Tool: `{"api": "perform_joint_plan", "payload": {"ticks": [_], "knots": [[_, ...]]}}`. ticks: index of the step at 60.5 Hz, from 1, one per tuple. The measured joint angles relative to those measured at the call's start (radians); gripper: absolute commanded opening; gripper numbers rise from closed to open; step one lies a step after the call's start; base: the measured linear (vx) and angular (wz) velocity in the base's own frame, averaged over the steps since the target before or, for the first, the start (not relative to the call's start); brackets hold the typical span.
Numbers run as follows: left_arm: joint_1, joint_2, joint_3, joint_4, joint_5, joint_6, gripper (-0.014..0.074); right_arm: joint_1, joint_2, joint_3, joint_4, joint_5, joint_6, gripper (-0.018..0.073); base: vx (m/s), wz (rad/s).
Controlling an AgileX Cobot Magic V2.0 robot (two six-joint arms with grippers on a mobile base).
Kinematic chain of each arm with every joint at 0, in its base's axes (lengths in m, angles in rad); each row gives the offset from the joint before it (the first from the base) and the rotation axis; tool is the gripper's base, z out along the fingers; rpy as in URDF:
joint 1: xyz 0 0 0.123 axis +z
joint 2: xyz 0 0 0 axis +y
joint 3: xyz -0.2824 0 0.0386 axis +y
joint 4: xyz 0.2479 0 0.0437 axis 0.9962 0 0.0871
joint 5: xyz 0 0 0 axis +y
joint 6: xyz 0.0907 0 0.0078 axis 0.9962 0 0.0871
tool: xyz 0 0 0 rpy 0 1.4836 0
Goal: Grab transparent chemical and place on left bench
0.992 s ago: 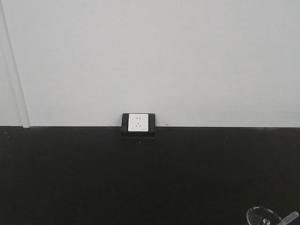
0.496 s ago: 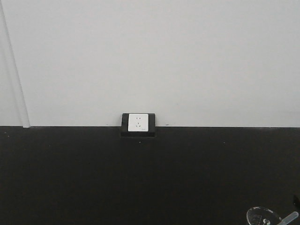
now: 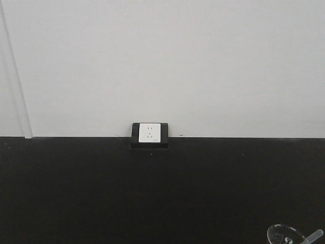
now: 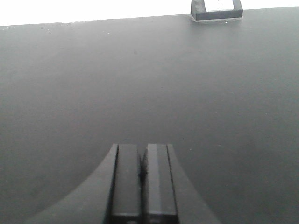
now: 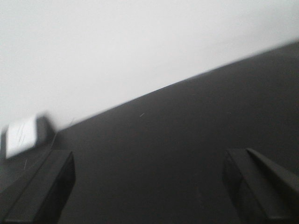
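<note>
At the bottom right corner of the front view, the rim of a clear glass vessel [image 3: 284, 235] shows, with a pale stick [image 3: 313, 237] leaning in it; this looks like the transparent chemical. Neither gripper shows in that view. In the left wrist view my left gripper [image 4: 142, 148] hangs over the black bench [image 4: 140, 84], its jaws pressed together with nothing between them. In the blurred right wrist view my right gripper [image 5: 148, 161] is spread wide above bare black bench top [image 5: 177, 140], holding nothing.
A white socket in a black frame [image 3: 150, 133] sits where the bench meets the white wall [image 3: 162, 61]. It also shows as the socket [image 4: 217, 9] at the top of the left wrist view and the socket [image 5: 21, 135] at the right wrist view's left edge.
A small dark shape at the front view's right edge half a second ago is gone now. The glass vessel has not moved.
</note>
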Motion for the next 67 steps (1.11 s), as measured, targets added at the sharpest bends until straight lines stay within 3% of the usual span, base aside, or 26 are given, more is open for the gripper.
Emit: {"api": "perform_joint_plan", "payload": {"ticks": [4, 8, 25, 38, 45, 59, 67], "knots": [[0.000, 0.000, 0.000, 0.000, 0.000, 0.000, -0.0003, 0.000, 0.033, -0.001, 0.101, -0.031, 0.013, 0.0634, 0.00, 0.00], [0.000, 0.000, 0.000, 0.000, 0.000, 0.000, -0.0003, 0.000, 0.077, -0.001, 0.120, -0.035, 0.039, 0.0594, 0.00, 0.00], [0.000, 0.000, 0.000, 0.000, 0.000, 0.000, -0.0003, 0.000, 0.299, -0.001, -0.124, -0.093, 0.332, 0.0519, 0.00, 0.00], [0.000, 0.000, 0.000, 0.000, 0.000, 0.000, -0.0003, 0.000, 0.437, -0.007, -0.262, -0.199, 0.469, 0.0480, 0.00, 0.00], [0.000, 0.000, 0.000, 0.000, 0.000, 0.000, -0.0003, 0.000, 0.480, -0.008, -0.283, -0.242, 0.484, 0.0353, 0.00, 0.00], [0.000, 0.000, 0.000, 0.000, 0.000, 0.000, -0.0003, 0.000, 0.492, -0.008, -0.289, -0.266, 0.489, 0.0013, 0.00, 0.00], [0.000, 0.000, 0.000, 0.000, 0.000, 0.000, -0.0003, 0.000, 0.492, -0.008, -0.317, -0.282, 0.488, -0.0010, 0.00, 0.00]]}}
